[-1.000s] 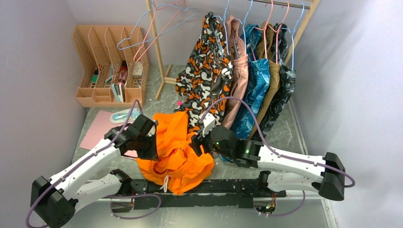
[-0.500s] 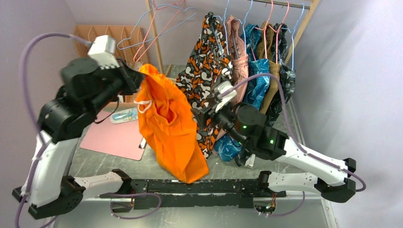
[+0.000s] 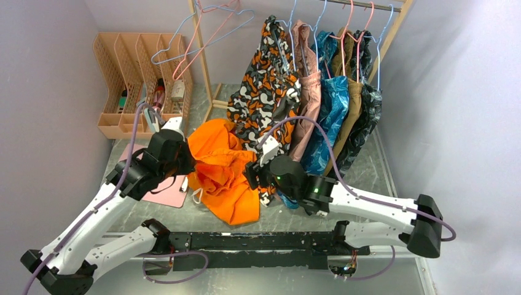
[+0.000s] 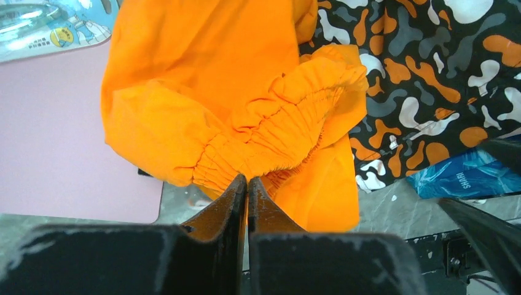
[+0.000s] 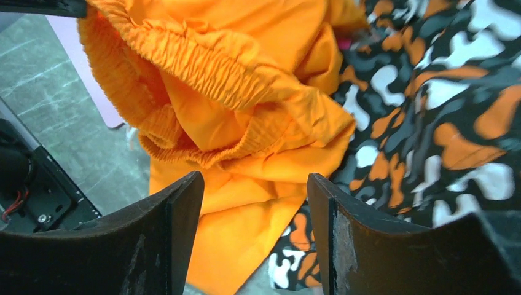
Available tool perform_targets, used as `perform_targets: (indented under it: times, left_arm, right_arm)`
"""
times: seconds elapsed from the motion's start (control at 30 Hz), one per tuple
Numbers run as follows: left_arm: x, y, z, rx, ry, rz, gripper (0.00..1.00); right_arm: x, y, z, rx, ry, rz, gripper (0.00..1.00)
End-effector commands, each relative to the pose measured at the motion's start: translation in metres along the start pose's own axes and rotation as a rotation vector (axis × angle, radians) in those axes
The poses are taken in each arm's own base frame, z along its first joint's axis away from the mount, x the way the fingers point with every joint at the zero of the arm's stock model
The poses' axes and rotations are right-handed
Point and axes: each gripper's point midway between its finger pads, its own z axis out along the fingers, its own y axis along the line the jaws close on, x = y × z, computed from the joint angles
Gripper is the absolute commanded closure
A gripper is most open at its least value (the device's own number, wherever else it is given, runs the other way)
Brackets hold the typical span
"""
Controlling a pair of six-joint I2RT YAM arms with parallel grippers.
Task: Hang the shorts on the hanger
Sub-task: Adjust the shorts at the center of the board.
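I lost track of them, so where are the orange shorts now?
Top view, table's middle: the shorts drape from the left gripper, pinched at the waistband, between the pink mat and the hanging patterned garment.

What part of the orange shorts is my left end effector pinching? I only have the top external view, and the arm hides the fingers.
Observer: The left end effector is shut on the shorts at the gathered elastic waistband, right at the fingertips.
Operator: Has the right one got hold of anything?
Observer: No. The right end effector is open, fingers wide apart, with the bunched waistband just ahead of them.
Operator: Anything hidden under my left arm?
Observer: Yes, a clear packet with blue print lies at the edge of the pink mat.
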Motion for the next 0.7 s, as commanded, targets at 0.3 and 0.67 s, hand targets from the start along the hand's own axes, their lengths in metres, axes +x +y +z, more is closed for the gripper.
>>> perform_targets:
  times: [0.3,0.67]
  left_arm:
    - [-0.028,-0.008,0.000,-0.014,-0.098,-0.124,0.93]
    - [-0.030,-0.007,-0.007,-0.007,-0.111,-0.118,0.93]
  right_arm:
    - [0.047,0.021,0.065,-0.064,0.085,0.413,0.46]
    - [0.073,0.011,0.114,0.013,0.152,0.424,0.46]
